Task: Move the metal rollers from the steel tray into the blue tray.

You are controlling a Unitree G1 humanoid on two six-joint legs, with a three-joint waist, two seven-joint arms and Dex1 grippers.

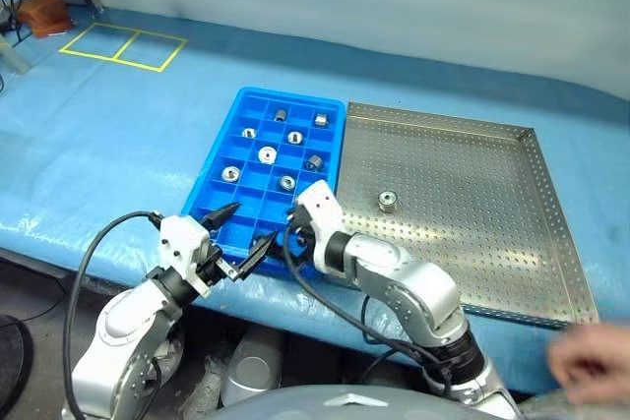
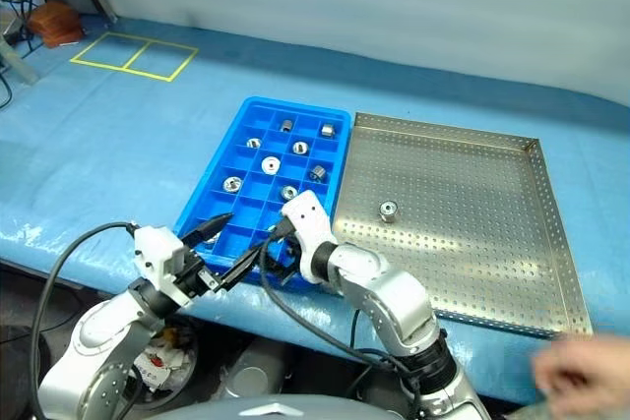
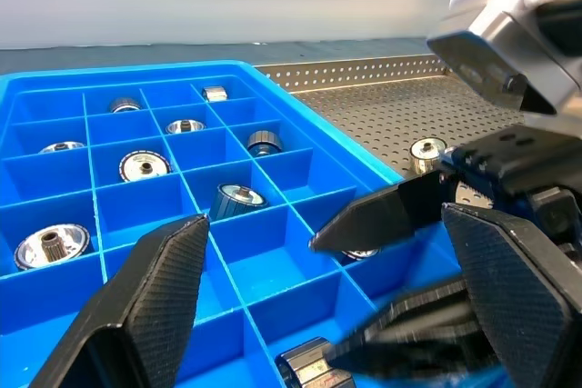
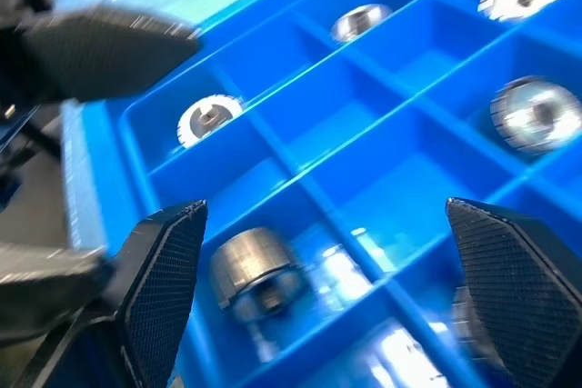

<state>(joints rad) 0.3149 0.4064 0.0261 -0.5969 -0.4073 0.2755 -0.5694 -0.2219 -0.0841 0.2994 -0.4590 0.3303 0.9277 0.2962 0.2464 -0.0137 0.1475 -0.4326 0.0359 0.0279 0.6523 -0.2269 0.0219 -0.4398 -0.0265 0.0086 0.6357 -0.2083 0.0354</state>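
a: item, metal rollers [image 1: 267, 154]? location?
b: most sit singly in blue tray [image 1: 239, 108] compartments; one [image 1: 387, 202] stands on the steel tray [image 1: 492, 233].
a: left gripper [image 1: 246, 235]?
b: fingers spread, empty, at blue tray's near edge.
a: right gripper [image 4: 318, 306]?
b: spread, empty, over near compartments, a roller [image 4: 252, 272] lying below.

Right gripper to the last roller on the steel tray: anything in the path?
Nothing visible. The right gripper, open, hangs over the near end of the blue tray. The lone metal roller stands in the open on the steel tray. Between them lie only the blue tray's rim and the steel tray's low rim.
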